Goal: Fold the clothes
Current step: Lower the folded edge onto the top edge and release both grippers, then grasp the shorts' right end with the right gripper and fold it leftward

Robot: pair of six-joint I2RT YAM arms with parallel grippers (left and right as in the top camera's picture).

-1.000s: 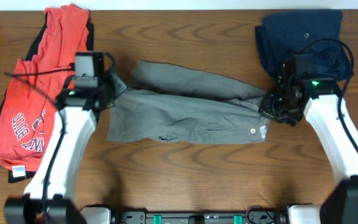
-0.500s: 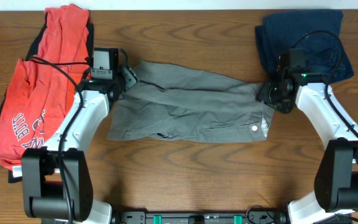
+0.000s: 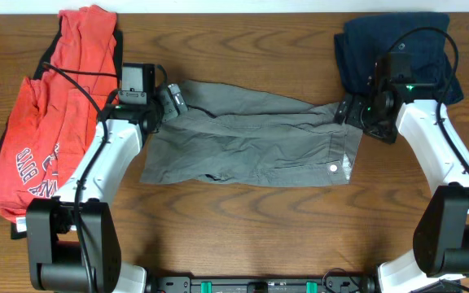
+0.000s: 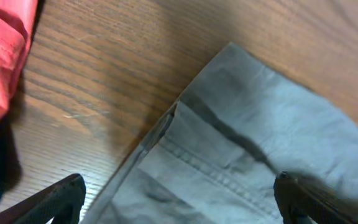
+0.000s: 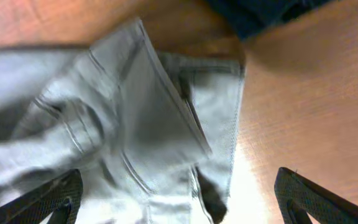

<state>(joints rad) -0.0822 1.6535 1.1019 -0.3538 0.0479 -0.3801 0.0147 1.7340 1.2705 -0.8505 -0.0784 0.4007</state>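
The table (image 3: 243,228) is dark wood grain. The grey shorts (image 3: 251,146) lie across its middle, spread lengthwise from left to right and creased, with an upper layer lapping over a lower one. The waistband end is on the right, and a small pale button (image 3: 333,169) sits there near the lower corner.

Left of the shorts, a red shirt (image 3: 43,138) with white lettering lies lengthwise over a black garment (image 3: 117,41) that shows only at its edges. Beyond the shorts' upper right corner lies a bundled navy garment (image 3: 397,37), close to the waistband but not clearly touching it.

The left arm (image 3: 108,163) reaches to the shorts' upper left corner. In the left wrist view, the left jaws stand wide apart above that corner, where a stitched hem (image 4: 204,165) and a fold meet bare wood; they hold nothing.

The right arm (image 3: 430,146) reaches to the upper right corner. In the right wrist view, the right jaws are likewise spread wide over the waistband (image 5: 229,118), which is rumpled, with a flap (image 5: 160,106) turned over; nothing is gripped.
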